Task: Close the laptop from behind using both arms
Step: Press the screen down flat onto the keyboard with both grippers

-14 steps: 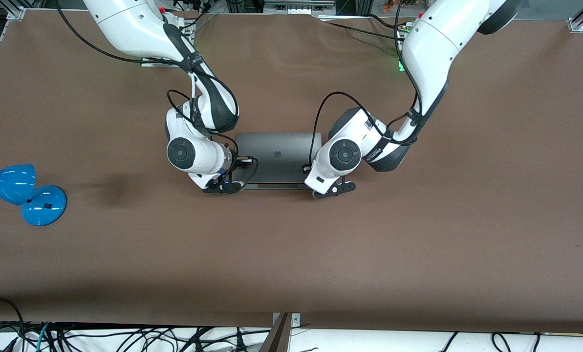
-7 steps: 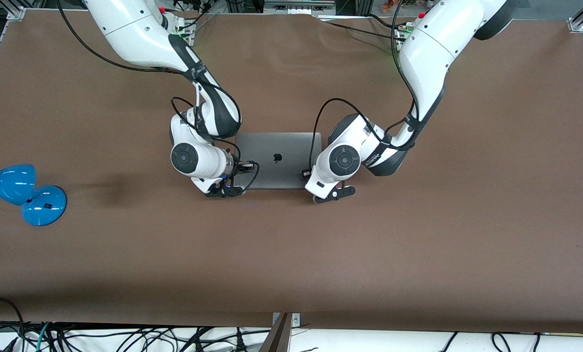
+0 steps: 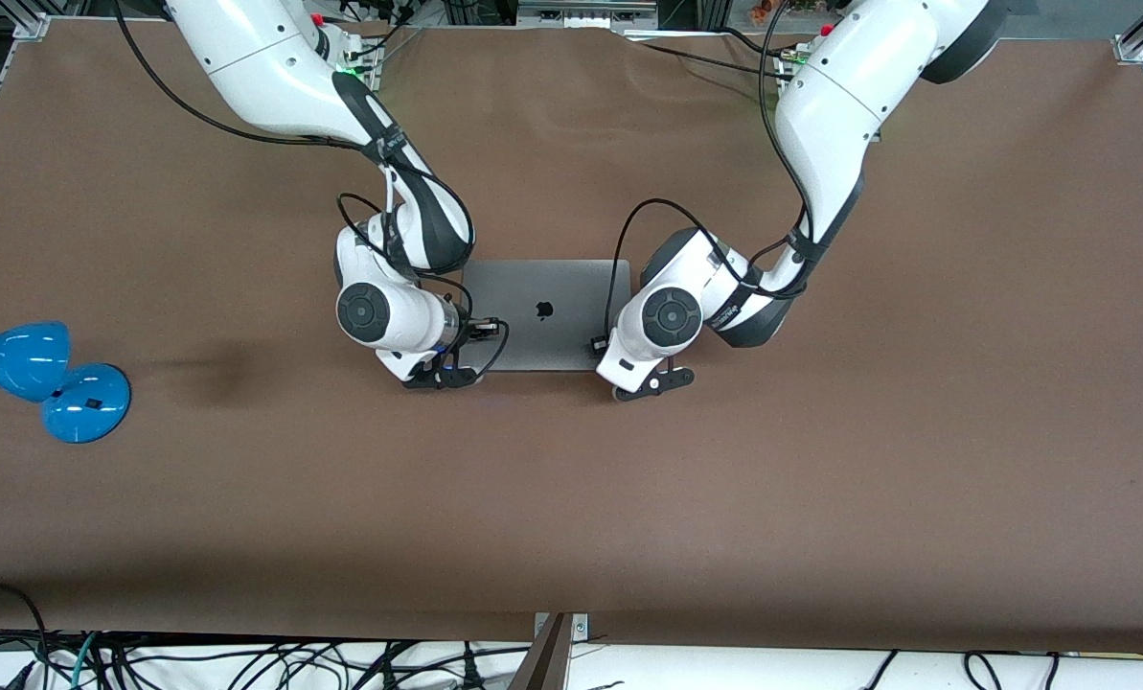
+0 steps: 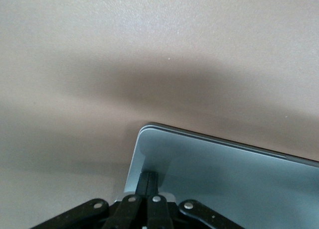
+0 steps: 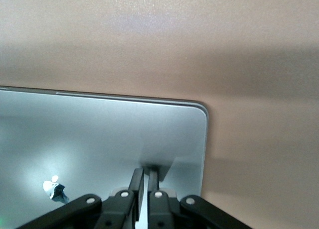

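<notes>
My left gripper and right gripper, both pinched narrow, press the laptop lid's corners; it looks shut, stiff, slick metal, so push gently.

A robotics lab: 2 white arms on a framed, brown-covered table, loose cables.

Even overhead light falls on my brown table, soft shadows pooling beside the glare-streaked laptop lid.
</notes>
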Tool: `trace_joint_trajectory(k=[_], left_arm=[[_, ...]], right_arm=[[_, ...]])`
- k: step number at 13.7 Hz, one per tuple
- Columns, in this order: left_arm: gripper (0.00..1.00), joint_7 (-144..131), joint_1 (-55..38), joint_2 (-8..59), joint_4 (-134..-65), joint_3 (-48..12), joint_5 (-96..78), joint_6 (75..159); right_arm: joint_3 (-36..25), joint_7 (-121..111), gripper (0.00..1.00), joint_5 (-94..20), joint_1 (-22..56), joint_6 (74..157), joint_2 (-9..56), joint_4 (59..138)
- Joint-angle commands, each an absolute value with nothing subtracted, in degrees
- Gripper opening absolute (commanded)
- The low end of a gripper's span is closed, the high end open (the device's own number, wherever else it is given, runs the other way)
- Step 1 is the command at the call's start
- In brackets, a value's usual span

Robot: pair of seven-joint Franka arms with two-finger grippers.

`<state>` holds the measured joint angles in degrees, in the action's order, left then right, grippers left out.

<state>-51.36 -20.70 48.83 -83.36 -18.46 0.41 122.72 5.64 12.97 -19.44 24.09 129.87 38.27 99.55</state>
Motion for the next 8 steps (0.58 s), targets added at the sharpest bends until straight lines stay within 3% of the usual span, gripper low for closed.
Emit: trace_joint_trajectory(k=[1,8], left_arm=[[0.0,-52.7,-22.0,50.4,-81.4,-17.6,2.5,123.2],[0.0,-52.8,-22.1,50.3,-81.4,-17.6,2.5,123.2]], right_arm=[[5.8,12.3,0.11,-18.9,24.3,131.4,39.9,98.4],[5.8,12.2,0.11,-19.0,24.3,131.5,40.1,97.3]])
